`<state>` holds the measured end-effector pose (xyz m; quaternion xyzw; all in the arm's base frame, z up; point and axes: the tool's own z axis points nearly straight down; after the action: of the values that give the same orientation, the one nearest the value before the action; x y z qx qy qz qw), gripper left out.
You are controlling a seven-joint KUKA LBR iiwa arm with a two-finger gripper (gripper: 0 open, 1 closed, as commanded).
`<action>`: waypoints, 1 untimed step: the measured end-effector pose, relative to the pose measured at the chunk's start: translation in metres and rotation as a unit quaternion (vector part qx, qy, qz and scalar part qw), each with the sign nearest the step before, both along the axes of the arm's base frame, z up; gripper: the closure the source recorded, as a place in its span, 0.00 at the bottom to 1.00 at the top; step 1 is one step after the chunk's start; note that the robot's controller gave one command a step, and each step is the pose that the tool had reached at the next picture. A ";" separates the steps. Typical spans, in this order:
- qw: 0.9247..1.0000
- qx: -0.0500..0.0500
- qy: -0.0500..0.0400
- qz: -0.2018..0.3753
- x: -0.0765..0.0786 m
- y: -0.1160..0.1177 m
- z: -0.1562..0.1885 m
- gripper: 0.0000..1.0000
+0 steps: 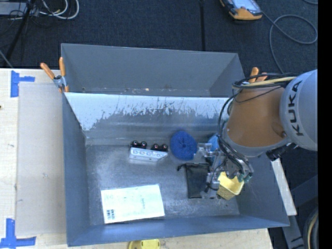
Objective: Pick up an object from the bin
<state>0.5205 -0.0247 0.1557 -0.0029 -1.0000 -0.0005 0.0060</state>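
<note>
Black flat piece [194,183] at the near right of the bin [104,170], with the end effector [212,184] lowered against its right edge.
A yellow block [229,187] lies just right of the end effector, and a blue ball [182,144] lies farther off. Whether the end effector is released or clenched cannot be told. The piece is judged light, limp and thin, so it is likely to sag. A hold is best taken across its raised right edge, not on the flat face.

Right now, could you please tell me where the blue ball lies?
In the camera view the blue ball sits mid-bin, just right of the battery pack and behind the black object.
</note>
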 end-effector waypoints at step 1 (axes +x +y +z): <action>1.000 0.000 -0.004 0.000 0.002 0.000 0.004 0.00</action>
<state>0.5221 -0.0247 0.1601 -0.0024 -1.0000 -0.0002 0.0019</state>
